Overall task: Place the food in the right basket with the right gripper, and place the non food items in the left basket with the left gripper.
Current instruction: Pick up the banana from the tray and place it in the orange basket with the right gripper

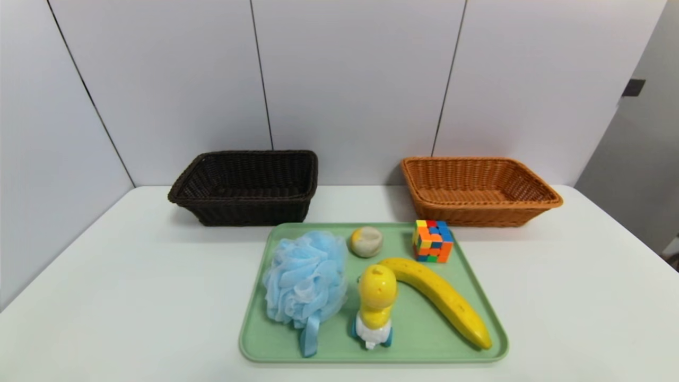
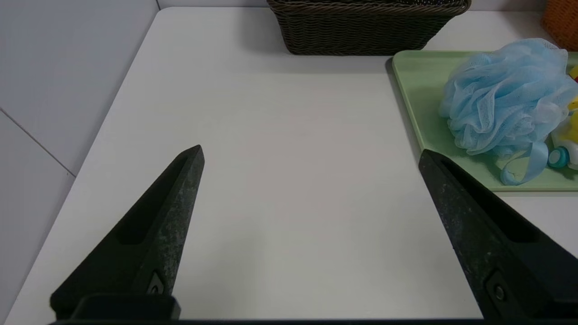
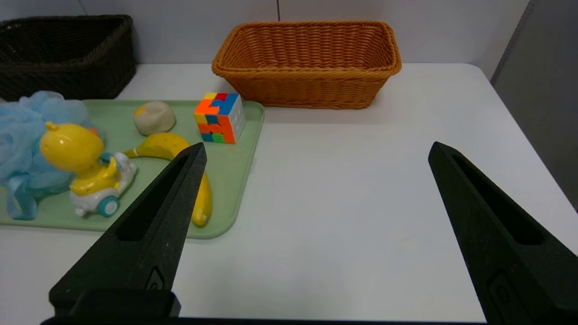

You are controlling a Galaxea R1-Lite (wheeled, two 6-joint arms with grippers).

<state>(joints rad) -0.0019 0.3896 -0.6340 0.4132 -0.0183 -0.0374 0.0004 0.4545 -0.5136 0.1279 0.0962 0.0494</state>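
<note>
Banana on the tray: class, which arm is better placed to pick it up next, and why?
Right. The banana lies on the tray's right side, nearer the orange basket; the right gripper faces it, jaws open.

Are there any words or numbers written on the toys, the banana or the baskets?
None: no words, numbers or labels can be read anywhere.
The puzzle cube shows only coloured squares.
The duck toy, banana and both baskets carry no print.
</note>
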